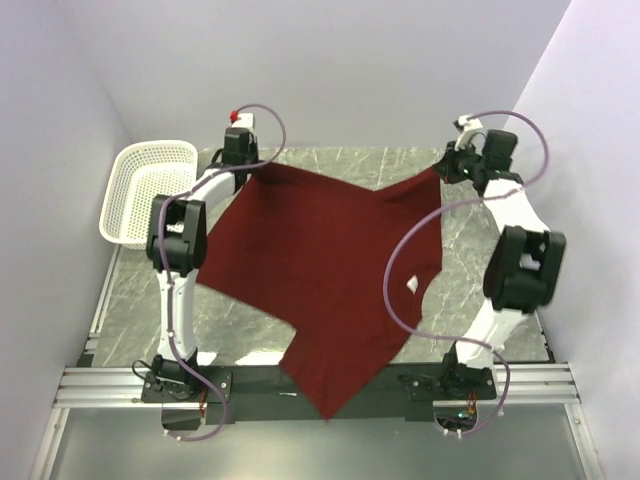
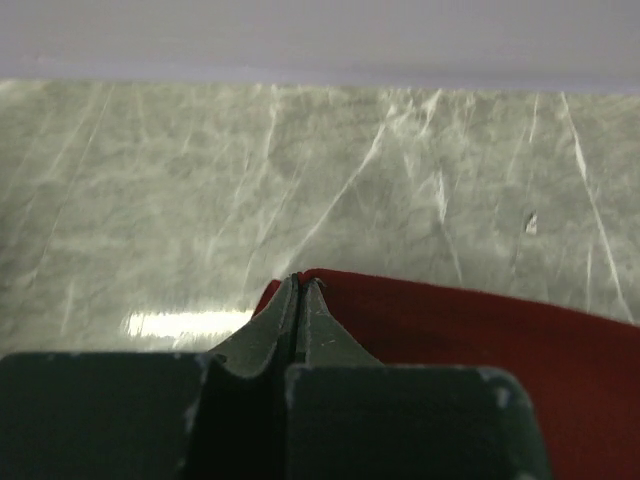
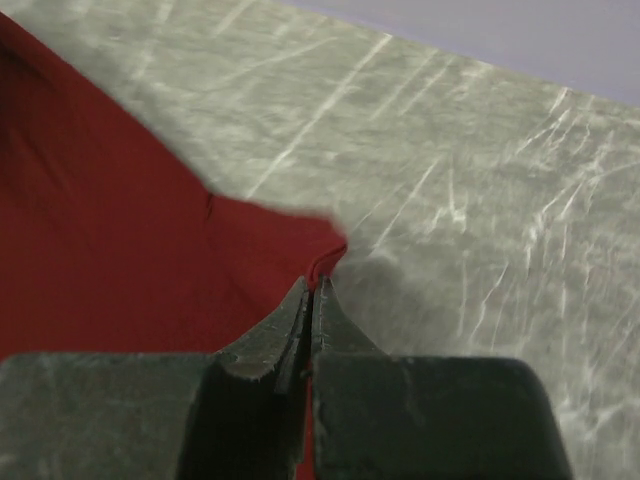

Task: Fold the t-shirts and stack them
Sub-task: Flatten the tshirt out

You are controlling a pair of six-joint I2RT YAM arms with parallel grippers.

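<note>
Grips maroon t-shirt (image 1: 320, 250) by far corners, left gripper (image 2: 300, 282) clamped at 11 o'clock, right gripper (image 3: 312, 285) clamped at 1 o'clock.

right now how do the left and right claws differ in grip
The left claw pinches the far left corner of the dark red cloth t-shirt, near the white perforated plastic basket; the right claw pinches its far right corner, away from the basket. Cloth spreads right of the left claw, left of the right claw. Both are shut.
</note>
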